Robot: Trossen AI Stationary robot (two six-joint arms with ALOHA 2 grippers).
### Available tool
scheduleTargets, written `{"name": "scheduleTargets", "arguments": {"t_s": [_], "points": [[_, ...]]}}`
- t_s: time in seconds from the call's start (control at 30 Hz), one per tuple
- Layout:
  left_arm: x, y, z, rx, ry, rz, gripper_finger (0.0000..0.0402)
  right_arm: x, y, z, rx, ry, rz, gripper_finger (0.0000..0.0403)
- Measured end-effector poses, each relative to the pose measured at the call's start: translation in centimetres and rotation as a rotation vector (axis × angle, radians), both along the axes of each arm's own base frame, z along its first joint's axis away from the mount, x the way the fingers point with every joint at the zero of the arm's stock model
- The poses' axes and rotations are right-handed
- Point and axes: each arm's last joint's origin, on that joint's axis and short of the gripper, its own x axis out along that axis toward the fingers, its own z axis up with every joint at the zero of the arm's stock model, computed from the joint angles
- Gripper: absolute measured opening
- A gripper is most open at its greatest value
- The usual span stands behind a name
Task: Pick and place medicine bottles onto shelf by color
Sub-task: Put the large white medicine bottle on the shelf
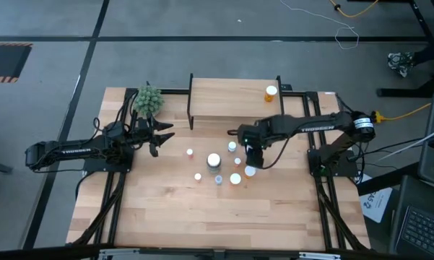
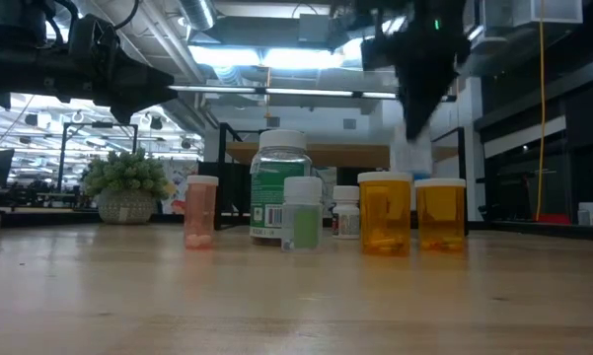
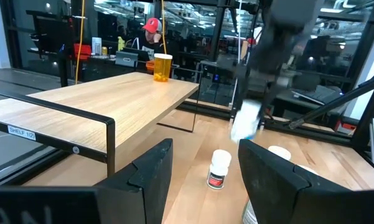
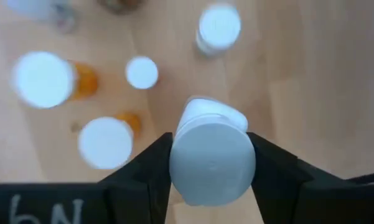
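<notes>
- Right gripper closed on a white bottle, fingers pressing its cap from both sides, held clear of the table above the cluster; blurred in the left wrist view.
- Seen from above, right gripper over the table's middle, just in front of the shelf, at the right edge of the bottle group.
- Left gripper parked near the plant ball, by the shelf's left end, fingers spread apart with nothing between them.
- On the shelf's light wooden top, near its far right corner: one orange bottle, standing upright, alone.
- On the table in front of the shelf, standing loosely grouped: large green bottle with a white cap, small pale green bottle just before it, pink bottle off to one side, small white bottle with a red label farther back, and two orange bottles side by side at the other end.
- From the right wrist, white caps of those standing bottles visible below the held one, two with orange bodies showing.
- Behind the shelf, in the room: a person in a red cap, well away from the table.
</notes>
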Motion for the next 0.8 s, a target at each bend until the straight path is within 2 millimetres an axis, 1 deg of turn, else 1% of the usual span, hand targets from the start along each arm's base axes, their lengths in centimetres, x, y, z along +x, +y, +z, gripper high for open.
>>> {"name": "scheduleTargets", "arguments": {"t_s": [0.1, 0.23, 0.33, 0.4, 0.47, 0.57, 0.63, 0.7, 0.8], "points": [[0.0, 0.0, 0.0, 0.000, 0.000, 0.000, 0.0179, 0.4, -0.7, 3.9, -0.072, -0.051, 0.080, 0.0173], [0.0, 0.0, 0.0, 0.000, 0.000, 0.000, 0.0179, 0.4, -2.7, 8.8, -0.300, -0.134, 0.081, 0.0173], [0.0, 0.0, 0.0, 0.000, 0.000, 0.000, 0.0179, 0.1, -4.8, 12.0, -0.446, -0.197, 0.059, 0.0173], [0.0, 0.0, 0.0, 0.000, 0.000, 0.000, 0.0179, -0.1, -6.5, 13.9, -0.498, -0.260, 0.030, 0.0173], [0.0, 0.0, 0.0, 0.000, 0.000, 0.000, 0.0179, -0.7, -8.4, 15.5, -0.531, -0.305, -0.014, 0.0173], [0.0, 0.0, 0.0, 0.000, 0.000, 0.000, 0.0179, -2.0, -11.7, 16.8, -0.568, -0.345, -0.108, 0.0173], [0.0, 0.0, 0.0, 0.000, 0.000, 0.000, 0.0179, -3.1, -14.0, 17.1, -0.589, -0.328, -0.181, 0.0173], [0.0, 0.0, 0.0, 0.000, 0.000, 0.000, 0.0179, -4.3, -16.3, 16.9, -0.584, -0.314, -0.248, 0.0173], [0.0, 0.0, 0.0, 0.000, 0.000, 0.000, 0.0179, -5.8, -19.7, 15.5, -0.467, -0.311, -0.311, 0.0173]]}}
